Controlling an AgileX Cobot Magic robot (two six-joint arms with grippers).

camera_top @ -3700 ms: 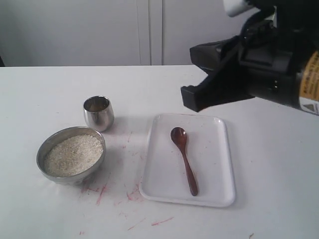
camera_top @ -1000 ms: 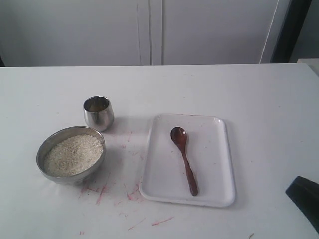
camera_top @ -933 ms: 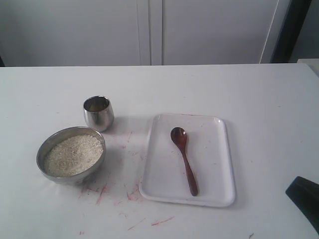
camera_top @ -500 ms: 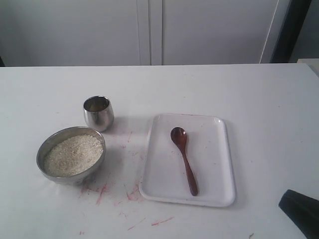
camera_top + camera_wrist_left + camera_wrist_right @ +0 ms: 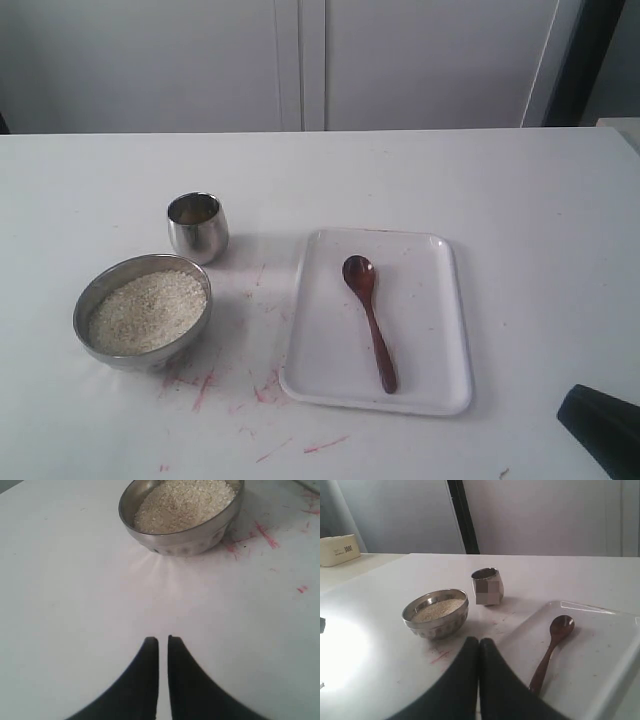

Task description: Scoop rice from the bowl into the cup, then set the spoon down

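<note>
Left gripper (image 5: 163, 640) slightly open, low near bowl (image 5: 200, 535); right gripper (image 5: 479, 642) pressed together, facing spoon (image 5: 551, 650)

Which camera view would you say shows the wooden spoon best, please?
The exterior view: the whole wooden spoon lies unobstructed on the white tray. The right wrist view shows it obliquely, its handle end hidden behind the right gripper. The left wrist view misses it.
</note>
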